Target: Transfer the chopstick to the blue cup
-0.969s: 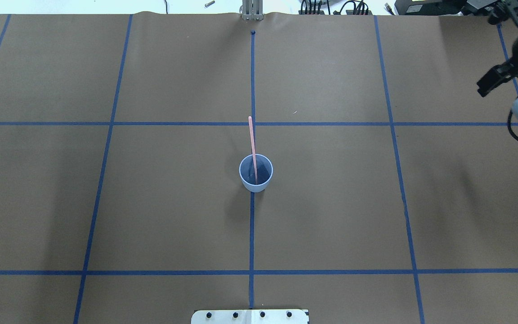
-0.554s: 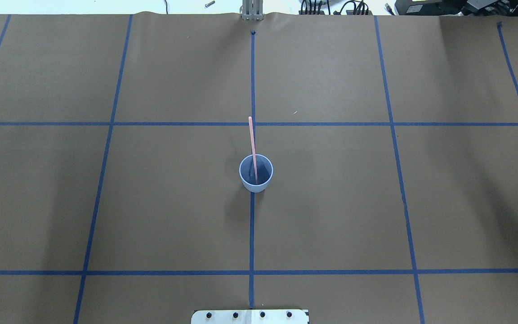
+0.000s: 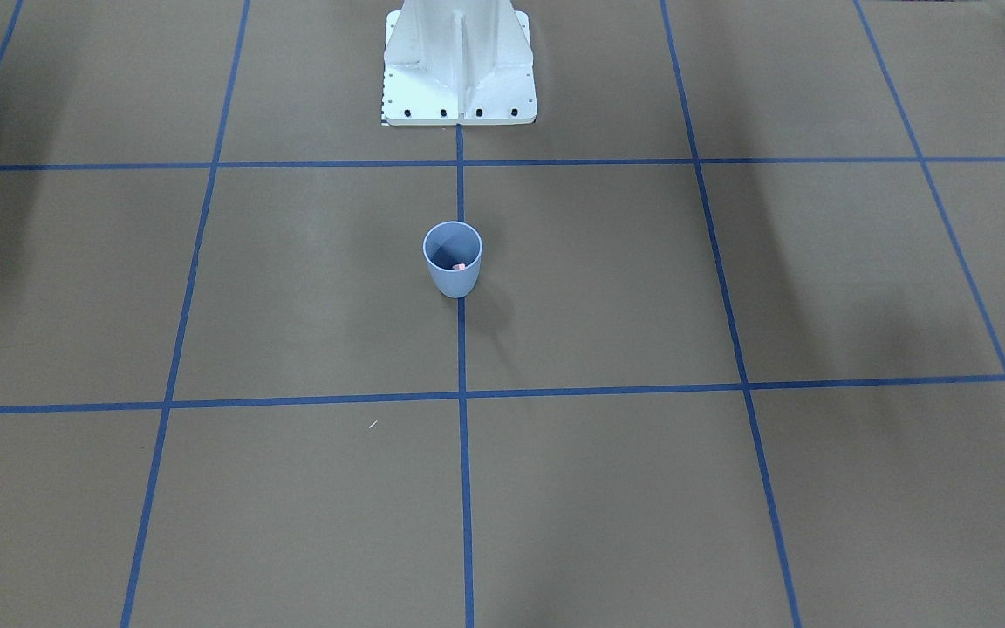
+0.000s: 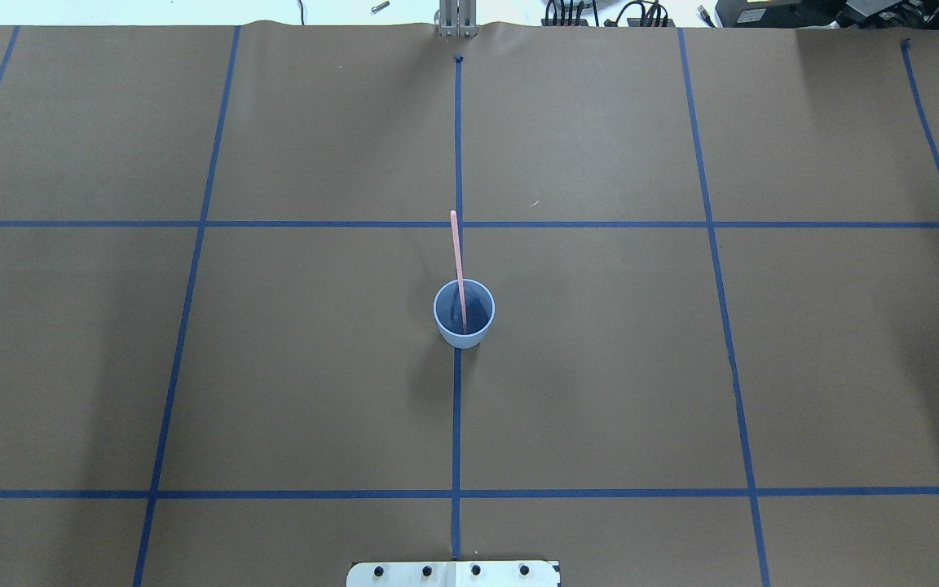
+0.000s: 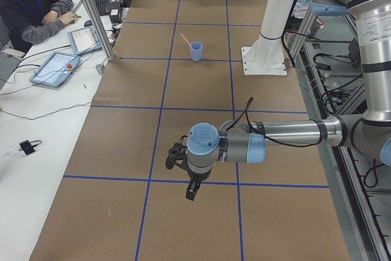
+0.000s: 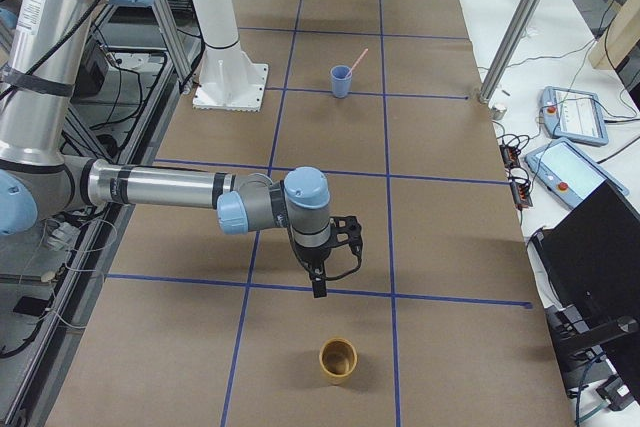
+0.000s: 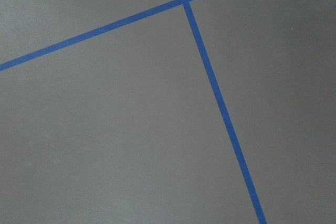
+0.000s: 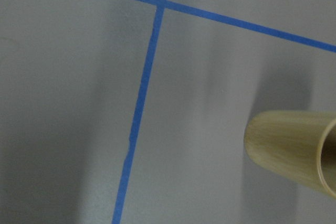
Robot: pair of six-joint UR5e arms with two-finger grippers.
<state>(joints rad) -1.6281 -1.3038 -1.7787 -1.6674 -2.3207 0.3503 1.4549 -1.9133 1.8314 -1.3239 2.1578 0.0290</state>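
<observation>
The blue cup (image 4: 464,314) stands upright at the table's middle on the centre tape line; it also shows in the front view (image 3: 453,259). One pale pink chopstick (image 4: 456,249) stands in it, leaning on the rim away from the robot, also seen in the side views (image 5: 185,38) (image 6: 358,57). The left gripper (image 5: 190,191) hangs far from the cup near the table's left end. The right gripper (image 6: 319,285) hangs near the right end. Both show only in the side views, so I cannot tell whether they are open or shut. Neither wrist view shows fingers.
A tan wooden cup (image 6: 338,359) stands on the table near the right gripper and shows in the right wrist view (image 8: 294,148). The white robot base (image 3: 459,61) is behind the blue cup. An operator (image 5: 30,4) sits at a side table with tablets (image 5: 56,67).
The right arm, at the overhead view's upper right corner a second ago, has moved out of that view. The cup and chopstick have not moved.
</observation>
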